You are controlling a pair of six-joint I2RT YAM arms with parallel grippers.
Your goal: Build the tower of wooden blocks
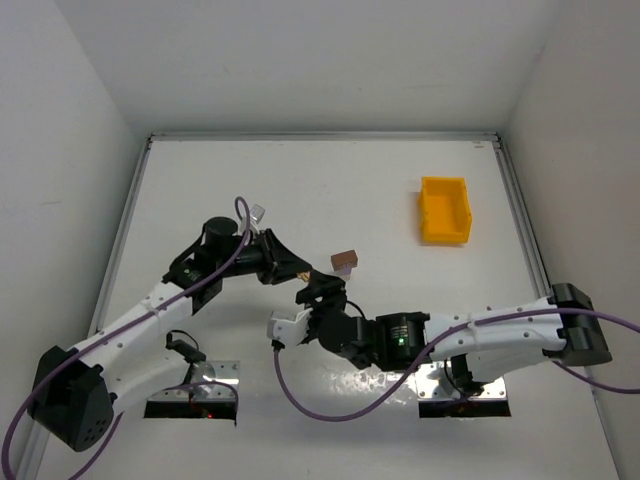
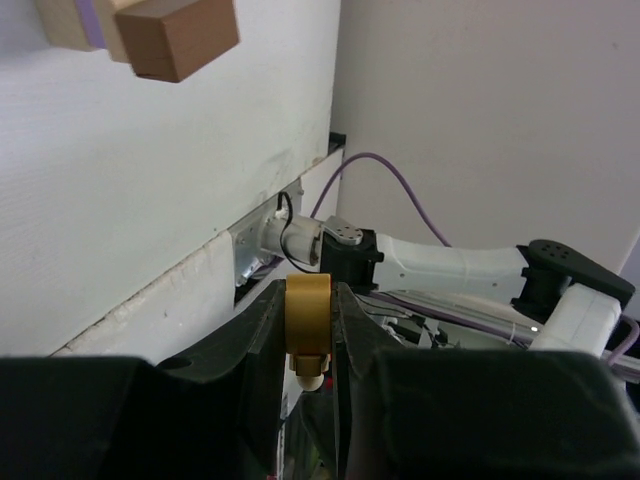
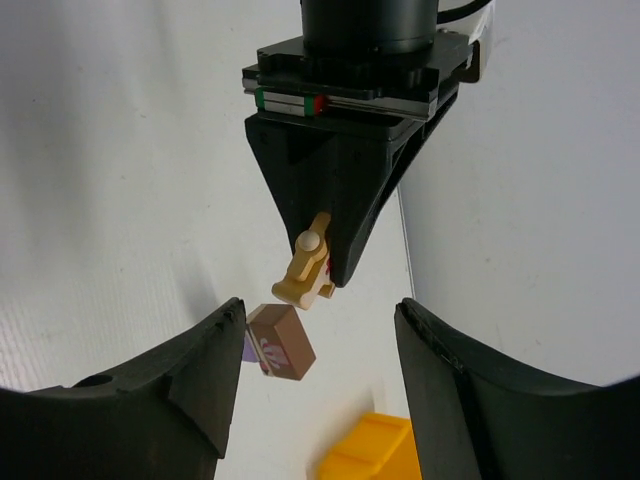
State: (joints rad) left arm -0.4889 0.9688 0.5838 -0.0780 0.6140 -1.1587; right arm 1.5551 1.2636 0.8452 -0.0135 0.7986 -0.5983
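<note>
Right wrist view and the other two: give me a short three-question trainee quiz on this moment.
1. True or false: the right fingers are shut on a block.
2. What do the left fingers hold? A) a red ball B) a tan rounded wooden piece C) nothing
3. In the top view, which lies farther from the arm bases: the yellow bin or the wood block tower?

Key: 1 false, they stand wide apart with nothing between them; 2 B; 3 the yellow bin.
</note>
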